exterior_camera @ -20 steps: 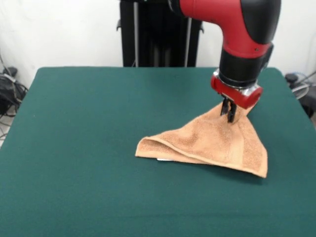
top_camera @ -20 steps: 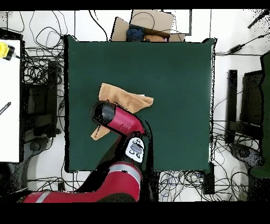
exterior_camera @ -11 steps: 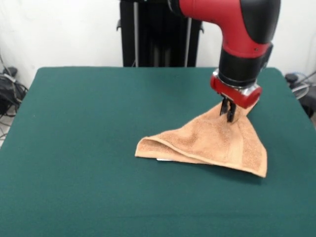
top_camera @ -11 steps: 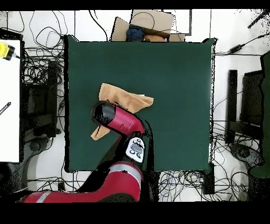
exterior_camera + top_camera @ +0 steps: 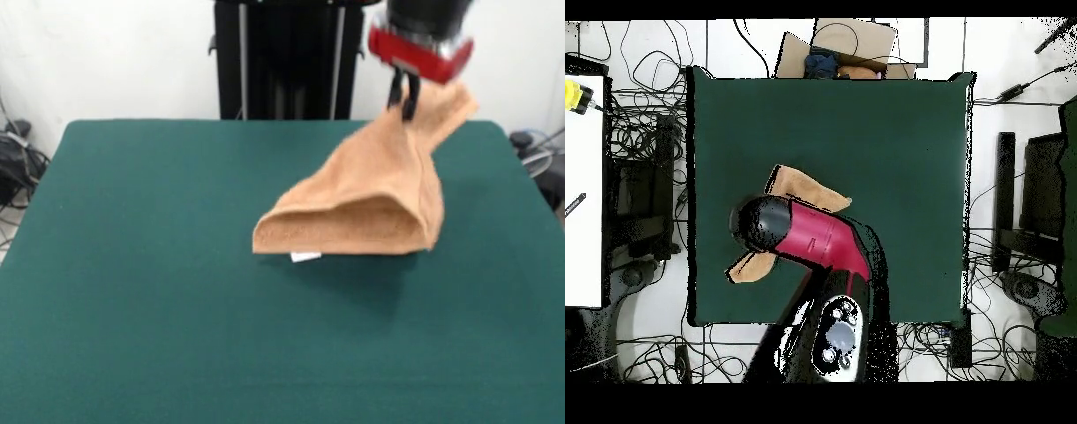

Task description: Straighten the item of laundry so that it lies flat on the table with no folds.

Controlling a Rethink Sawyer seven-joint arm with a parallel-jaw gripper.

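Above the desk's [image 5: 132,265] green cloth, the towel [image 5: 371,208] is held up by a point in from its corners, pinched in the gripper [image 5: 404,99], so that its folds can fall open; the lower edge hangs doubled, with the white label [image 5: 305,257] just at the surface. Nothing else is seen on the desk. Cables [image 5: 635,130] are kept beyond its edges.

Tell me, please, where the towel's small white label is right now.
In the front view, the small white label hangs under the lifted tan terry-cloth towel's lower left edge, just above the dark green table.
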